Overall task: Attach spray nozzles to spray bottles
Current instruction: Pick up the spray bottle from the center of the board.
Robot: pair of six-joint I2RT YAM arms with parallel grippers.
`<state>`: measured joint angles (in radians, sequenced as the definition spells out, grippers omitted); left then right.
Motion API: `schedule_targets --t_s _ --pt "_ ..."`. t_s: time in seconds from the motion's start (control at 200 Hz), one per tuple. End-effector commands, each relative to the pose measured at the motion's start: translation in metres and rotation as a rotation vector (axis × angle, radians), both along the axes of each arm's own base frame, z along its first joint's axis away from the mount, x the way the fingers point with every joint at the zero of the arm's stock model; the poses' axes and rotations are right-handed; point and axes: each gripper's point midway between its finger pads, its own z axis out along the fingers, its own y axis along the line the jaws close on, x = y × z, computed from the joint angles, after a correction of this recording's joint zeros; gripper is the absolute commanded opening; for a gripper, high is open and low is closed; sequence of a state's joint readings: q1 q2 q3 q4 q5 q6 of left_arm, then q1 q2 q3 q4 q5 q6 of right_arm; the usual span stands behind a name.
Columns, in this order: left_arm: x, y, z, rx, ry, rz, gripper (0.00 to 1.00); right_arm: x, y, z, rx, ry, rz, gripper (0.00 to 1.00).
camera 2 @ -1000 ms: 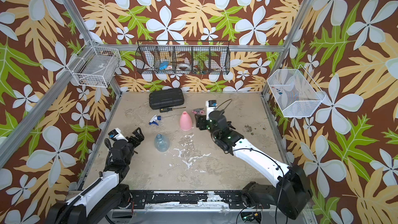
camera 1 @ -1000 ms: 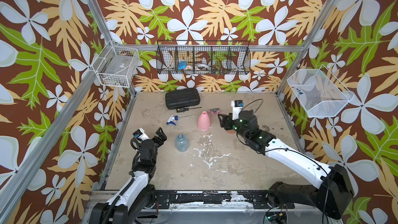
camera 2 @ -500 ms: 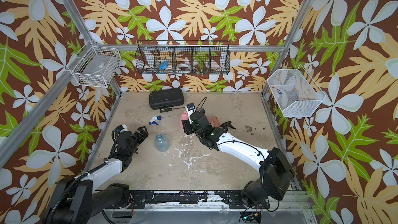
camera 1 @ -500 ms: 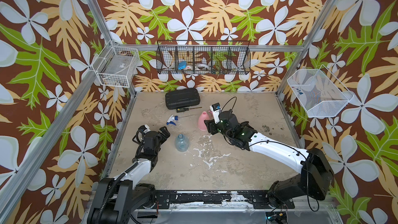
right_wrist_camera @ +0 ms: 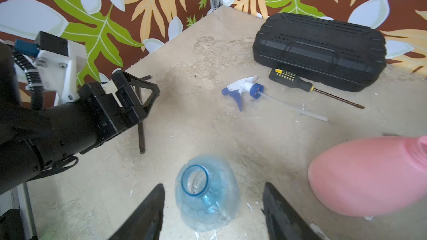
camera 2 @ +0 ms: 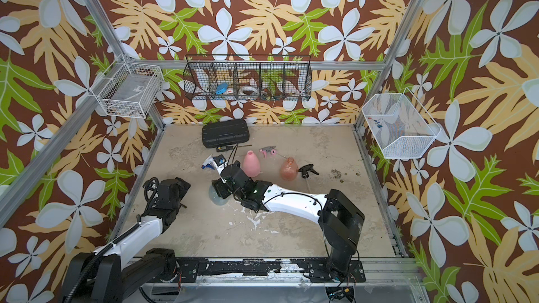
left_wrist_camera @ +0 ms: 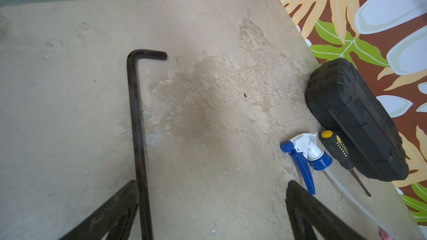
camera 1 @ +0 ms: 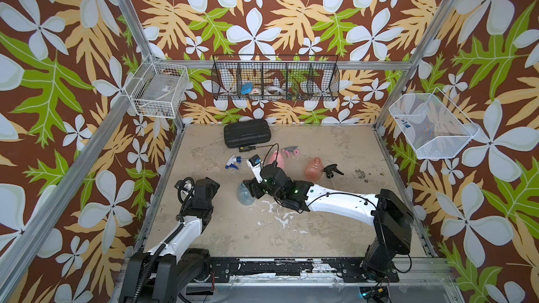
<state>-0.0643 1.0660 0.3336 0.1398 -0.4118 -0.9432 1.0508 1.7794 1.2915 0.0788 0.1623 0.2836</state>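
Observation:
A clear bluish spray bottle (right_wrist_camera: 208,195) (camera 1: 244,196) stands upright between the spread fingers of my right gripper (right_wrist_camera: 213,184) (camera 1: 249,189), which is open and not touching it. The pink bottle (camera 1: 275,158) (right_wrist_camera: 369,176) and the orange-red bottle (camera 1: 314,169) stand further back. A white-and-blue spray nozzle (left_wrist_camera: 305,151) (right_wrist_camera: 245,88) lies near the case. The grey-and-pink nozzle (camera 1: 291,150) and the black nozzle (camera 1: 332,169) lie by their bottles. My left gripper (left_wrist_camera: 211,181) (camera 1: 208,183) is open and empty, left of the bluish bottle.
A flat black case (camera 1: 247,133) lies at the back with a black-and-yellow screwdriver (right_wrist_camera: 291,79) in front of it. A black hex key (left_wrist_camera: 136,123) lies on the table by my left gripper's finger. Wire baskets (camera 1: 275,81) hang on the walls.
My right arm has swung left from the orange-red bottle, past the pink one, to the bluish bottle. The left gripper has edged a little towards the table's front left.

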Motion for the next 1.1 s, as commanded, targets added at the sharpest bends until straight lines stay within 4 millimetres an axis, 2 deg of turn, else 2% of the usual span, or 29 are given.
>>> schedule_targets --t_s 0.0,0.225,0.345,0.44,0.711,1.096 --pt "0.001 0.0 0.002 -0.022 -0.023 0.014 1.0 0.008 0.01 0.004 0.015 -0.026 -0.034 0.67" --pt "0.0 -0.002 0.002 -0.034 -0.057 -0.002 1.0 0.016 0.028 -0.019 0.031 0.019 -0.059 0.65" --pt "-0.006 0.004 -0.002 -0.043 -0.032 0.055 1.0 0.017 0.035 -0.026 0.036 0.029 -0.072 0.63" --pt "-0.014 0.009 -0.007 -0.054 -0.011 0.11 1.0 0.02 0.034 -0.03 0.016 0.02 -0.116 0.62" --pt "-0.013 0.009 -0.004 -0.051 -0.021 0.104 1.0 0.027 0.031 -0.047 -0.014 0.023 -0.179 0.61" --pt "-0.011 0.006 -0.002 -0.057 -0.037 0.079 0.99 0.027 0.033 -0.053 -0.027 0.013 -0.203 0.53"
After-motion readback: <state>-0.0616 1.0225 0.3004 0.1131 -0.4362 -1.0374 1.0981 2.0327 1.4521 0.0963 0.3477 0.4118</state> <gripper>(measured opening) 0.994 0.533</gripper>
